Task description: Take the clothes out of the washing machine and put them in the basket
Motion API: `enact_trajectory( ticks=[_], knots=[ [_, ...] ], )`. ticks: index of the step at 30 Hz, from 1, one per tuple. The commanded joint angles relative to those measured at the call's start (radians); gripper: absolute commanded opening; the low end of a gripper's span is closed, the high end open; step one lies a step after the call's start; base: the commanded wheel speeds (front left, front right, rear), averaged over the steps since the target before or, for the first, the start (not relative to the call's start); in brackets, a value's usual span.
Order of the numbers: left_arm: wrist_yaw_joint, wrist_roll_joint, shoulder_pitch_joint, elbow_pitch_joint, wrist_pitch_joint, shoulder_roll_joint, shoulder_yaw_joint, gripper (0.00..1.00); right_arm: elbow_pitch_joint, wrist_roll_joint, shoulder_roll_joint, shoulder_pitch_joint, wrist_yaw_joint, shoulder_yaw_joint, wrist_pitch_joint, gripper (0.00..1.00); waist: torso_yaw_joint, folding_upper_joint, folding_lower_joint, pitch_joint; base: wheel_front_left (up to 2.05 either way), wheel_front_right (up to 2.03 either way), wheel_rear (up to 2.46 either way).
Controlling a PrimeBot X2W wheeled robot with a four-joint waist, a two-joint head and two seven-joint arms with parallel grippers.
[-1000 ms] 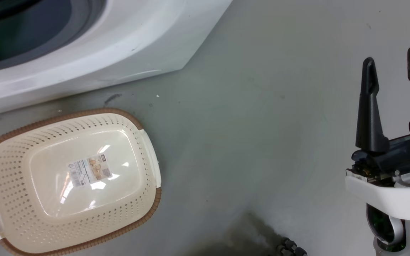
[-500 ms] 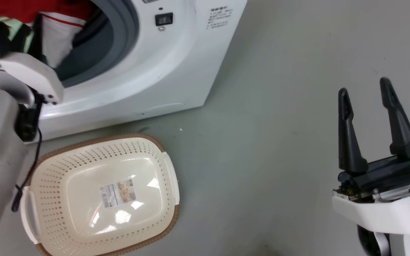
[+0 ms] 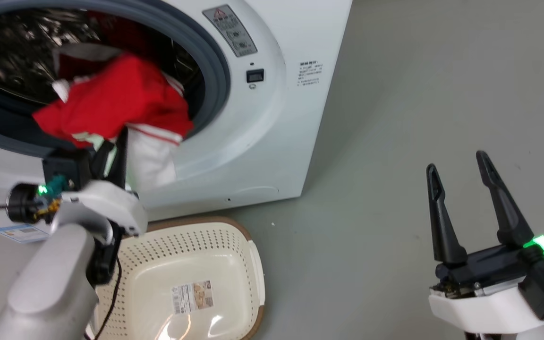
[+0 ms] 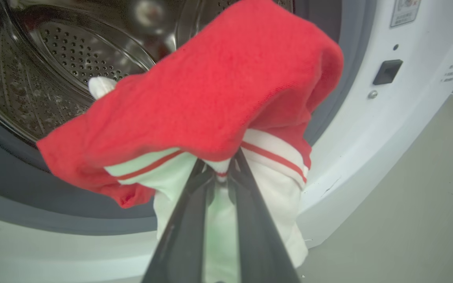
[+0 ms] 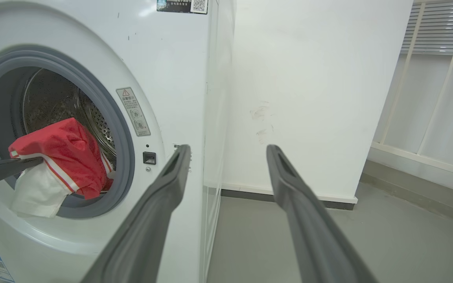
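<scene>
The washing machine (image 3: 272,123) stands with its porthole open, and the basket (image 3: 253,264) sits on the floor (image 3: 395,94) just in front of it. One red-and-white piece of the clothes (image 3: 121,99) hangs at the porthole's lip, pinched in the clenched left tool (image 4: 220,175). The basket lies almost straight below. The right tool (image 3: 456,161) is spread wide, holding nothing, well off to the side.

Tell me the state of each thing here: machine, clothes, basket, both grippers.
washing machine: open, steel inside exposed.
red garment: clamped, hanging at the washing machine's opening.
basket: upright, empty.
left gripper: shut on the red garment.
right gripper: open, empty.
</scene>
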Motion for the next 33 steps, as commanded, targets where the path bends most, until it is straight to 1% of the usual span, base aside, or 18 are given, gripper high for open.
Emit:
enact_trajectory(
  ticks=[1,6,11,14,17,22,26,33],
  knots=[
    [0.006,0.011,0.028,-0.012,-0.008,-0.007,0.011,0.0,0.004,-0.01,0.0,0.019,0.0,0.0,-0.002,1.0,0.024,0.0,0.0001,-0.049,0.0,0.0,0.0],
    [0.013,0.048,0.16,-0.06,-0.008,-0.041,0.049,0.0,0.014,-0.024,0.0,0.069,0.0,0.001,-0.002,1.0,0.044,0.0,0.0001,-0.119,0.0,0.0,0.0],
    [0.009,0.075,0.271,-0.093,-0.008,-0.064,0.087,0.0,0.022,-0.033,0.0,0.107,0.0,-0.002,-0.002,1.0,0.061,0.0,0.0001,-0.169,0.0,0.0,0.0],
    [0.005,0.089,0.331,-0.113,-0.008,-0.078,0.095,0.0,0.025,-0.035,0.0,0.125,0.0,-0.007,-0.002,1.0,0.071,0.0,0.0001,-0.194,0.0,0.0,0.0],
    [-0.002,0.097,0.381,-0.122,-0.008,-0.08,0.096,0.0,0.024,-0.036,0.0,0.14,0.0,-0.009,-0.002,1.0,0.075,0.0,0.0001,-0.206,0.0,0.0,0.0],
    [-0.022,0.094,0.421,-0.089,-0.008,-0.078,0.082,0.0,0.019,-0.032,0.0,0.126,0.0,0.004,-0.002,1.0,0.061,0.0,0.0001,-0.188,0.0,0.0,0.0],
    [-0.039,0.089,0.409,-0.041,-0.008,-0.083,0.083,0.0,0.013,-0.032,0.0,0.103,0.0,0.014,-0.002,1.0,0.032,0.0,0.0001,-0.154,0.0,0.0,0.0],
    [-0.082,0.085,0.368,0.078,-0.008,-0.109,0.083,0.0,0.001,-0.027,0.0,0.065,0.0,0.011,-0.002,1.0,-0.015,0.0,0.0001,-0.081,0.0,0.0,0.0]
  ],
)
